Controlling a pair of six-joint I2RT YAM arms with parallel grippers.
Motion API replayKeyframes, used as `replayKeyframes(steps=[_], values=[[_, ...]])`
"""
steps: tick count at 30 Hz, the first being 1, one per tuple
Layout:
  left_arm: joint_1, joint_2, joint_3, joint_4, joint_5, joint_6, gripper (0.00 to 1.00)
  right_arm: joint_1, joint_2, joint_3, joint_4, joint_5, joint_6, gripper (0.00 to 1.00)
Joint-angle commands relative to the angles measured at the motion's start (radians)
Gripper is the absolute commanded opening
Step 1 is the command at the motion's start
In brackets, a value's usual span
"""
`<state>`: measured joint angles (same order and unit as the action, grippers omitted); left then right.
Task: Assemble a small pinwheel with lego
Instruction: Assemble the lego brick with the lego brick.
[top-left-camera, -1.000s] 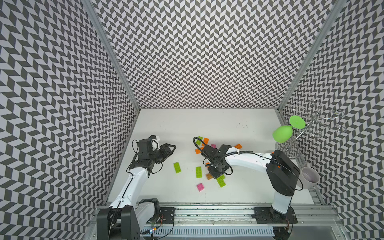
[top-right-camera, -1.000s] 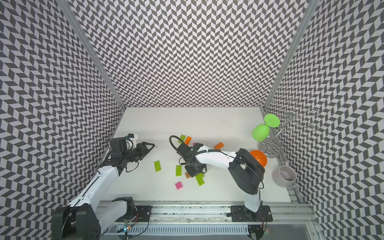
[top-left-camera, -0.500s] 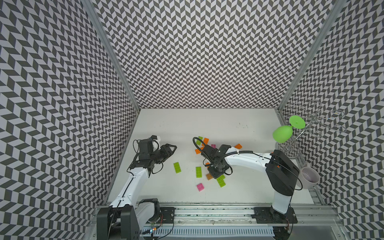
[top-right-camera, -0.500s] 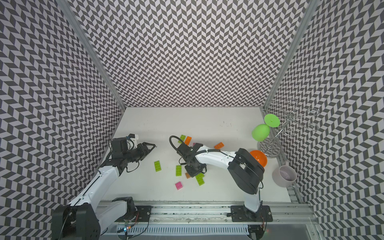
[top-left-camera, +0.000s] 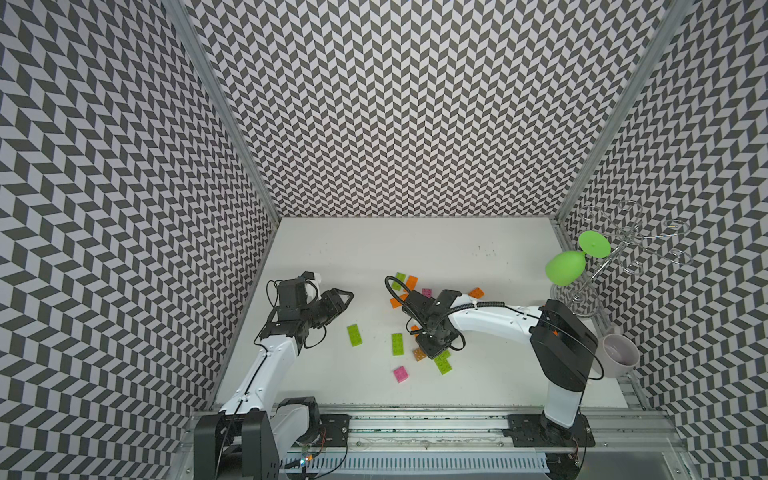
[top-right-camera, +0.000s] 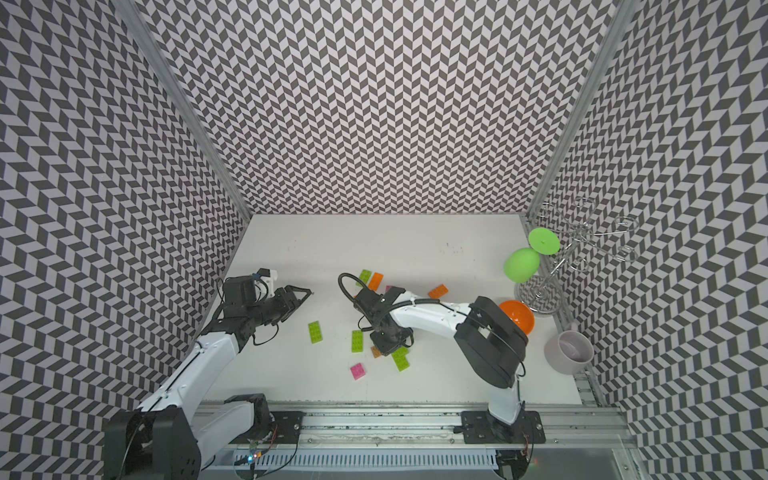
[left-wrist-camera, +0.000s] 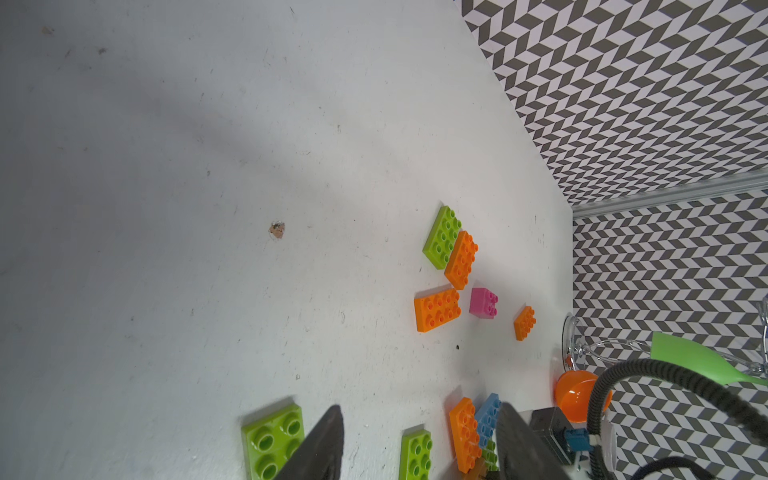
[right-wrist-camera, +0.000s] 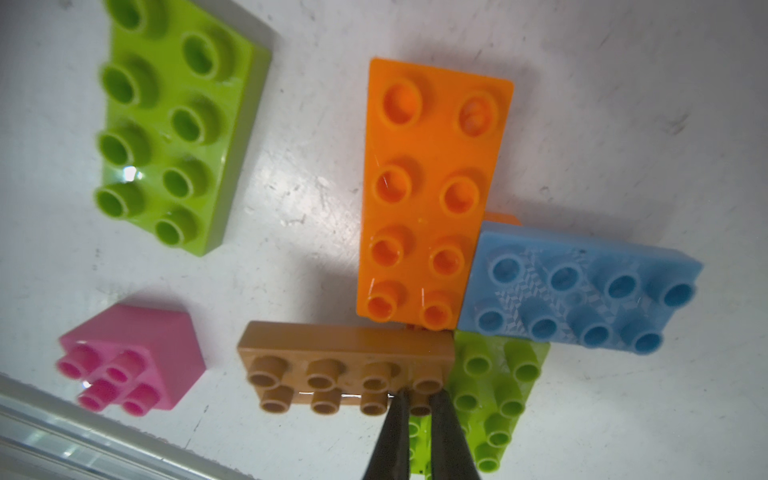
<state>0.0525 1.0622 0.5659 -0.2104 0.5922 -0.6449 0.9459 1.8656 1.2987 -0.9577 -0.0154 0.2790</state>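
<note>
Four lego bricks lie joined in a cross on the table: orange (right-wrist-camera: 432, 199), blue (right-wrist-camera: 582, 291), brown (right-wrist-camera: 345, 361) and lime green (right-wrist-camera: 494, 390). My right gripper (right-wrist-camera: 417, 405) stands straight over them, shut on a stud at the brown brick's end; in a top view it (top-left-camera: 432, 351) hides most of the cross. Beside it lie a loose lime brick (top-left-camera: 397, 344), another (top-left-camera: 354, 335) and a pink square (top-left-camera: 400, 374). Further back are several orange, lime and pink bricks (top-left-camera: 411, 282). My left gripper (top-left-camera: 343, 300) hovers open and empty at the left.
A green goblet (top-left-camera: 565, 268) hangs on a wire rack (top-left-camera: 623, 245) at the right wall. An orange bowl (top-right-camera: 517, 318) and a pale mug (top-left-camera: 619, 355) stand below it. Patterned walls close in three sides; the rail runs along the front.
</note>
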Motion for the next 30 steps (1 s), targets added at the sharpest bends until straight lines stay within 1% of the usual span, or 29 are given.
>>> replayKeyframes(steps=[1,3,7,10,20,30], values=[[-0.009,0.001,-0.012,0.025,0.011,0.02,0.59,-0.005,0.011,0.021,-0.03,0.019,-0.013,0.11],[-0.033,0.006,-0.012,0.027,0.009,0.022,0.59,-0.005,0.007,0.019,-0.03,0.02,-0.018,0.11],[-0.111,0.016,-0.025,0.046,-0.018,0.006,0.59,-0.004,0.012,0.006,-0.033,0.027,-0.035,0.11],[-0.141,0.024,-0.042,0.068,-0.03,-0.011,0.59,-0.005,0.012,0.007,-0.036,0.031,-0.049,0.1],[-0.14,0.013,-0.037,0.067,-0.072,-0.016,0.58,0.009,0.003,0.036,-0.057,0.033,-0.07,0.1],[-0.137,0.045,-0.024,0.077,-0.062,-0.009,0.58,0.051,0.041,0.066,-0.094,0.076,-0.066,0.11]])
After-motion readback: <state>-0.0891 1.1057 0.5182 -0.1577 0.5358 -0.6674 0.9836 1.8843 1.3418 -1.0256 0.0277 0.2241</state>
